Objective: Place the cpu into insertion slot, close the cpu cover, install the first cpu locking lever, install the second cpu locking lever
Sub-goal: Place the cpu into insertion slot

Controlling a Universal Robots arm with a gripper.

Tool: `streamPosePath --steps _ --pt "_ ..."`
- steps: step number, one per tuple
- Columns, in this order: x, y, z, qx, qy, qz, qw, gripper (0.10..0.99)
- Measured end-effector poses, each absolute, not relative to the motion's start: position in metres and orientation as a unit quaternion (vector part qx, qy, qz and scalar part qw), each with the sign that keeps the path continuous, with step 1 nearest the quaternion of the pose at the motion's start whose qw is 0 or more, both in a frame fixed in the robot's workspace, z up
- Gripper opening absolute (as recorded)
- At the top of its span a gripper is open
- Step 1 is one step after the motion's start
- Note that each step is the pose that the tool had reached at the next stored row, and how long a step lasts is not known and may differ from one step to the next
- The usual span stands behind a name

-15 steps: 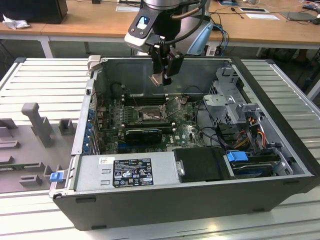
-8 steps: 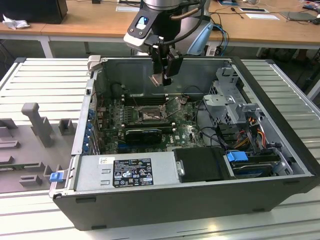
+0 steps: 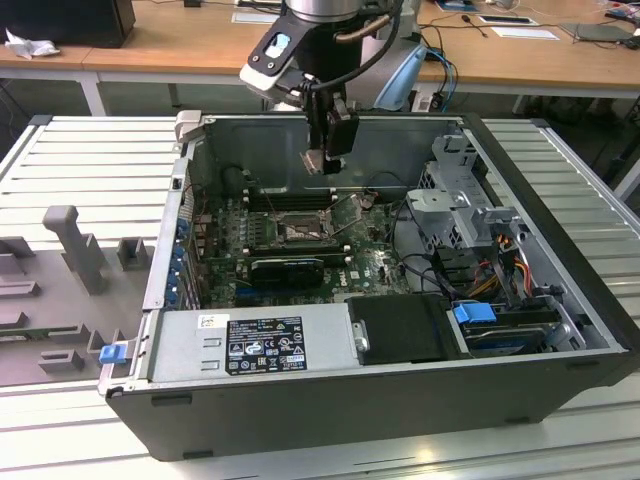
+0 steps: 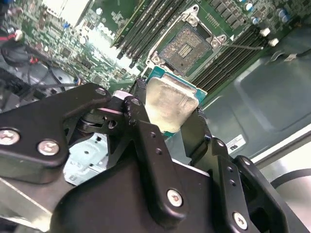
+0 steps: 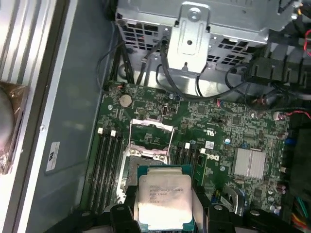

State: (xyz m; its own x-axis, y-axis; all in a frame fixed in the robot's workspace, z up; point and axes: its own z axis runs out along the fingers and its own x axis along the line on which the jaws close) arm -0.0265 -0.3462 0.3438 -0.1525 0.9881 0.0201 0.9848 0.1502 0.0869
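Silvery-beige cpu [image 5: 164,199] pinched by its edges between the black jaws of the gripper [image 4: 167,110], not yet seated. Hangs high over the motherboard [image 5: 228,121] inside the open computer case [image 3: 400,400], well above the insertion slot [image 4: 187,46] at mid-board, tan contact field bare. At its edge, cpu cover [image 5: 152,125] swung up.

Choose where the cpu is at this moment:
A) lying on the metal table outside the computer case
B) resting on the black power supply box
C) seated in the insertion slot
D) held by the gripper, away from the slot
D: in the second wrist view the cpu is clamped in the gripper, apart from the insertion slot, whose contact field lies bare.
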Motion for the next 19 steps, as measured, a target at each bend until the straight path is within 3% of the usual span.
streamPosePath --steps 19 --pt "-0.041 -0.335 0.295 0.696 0.716 0.038 0.023 0.529"
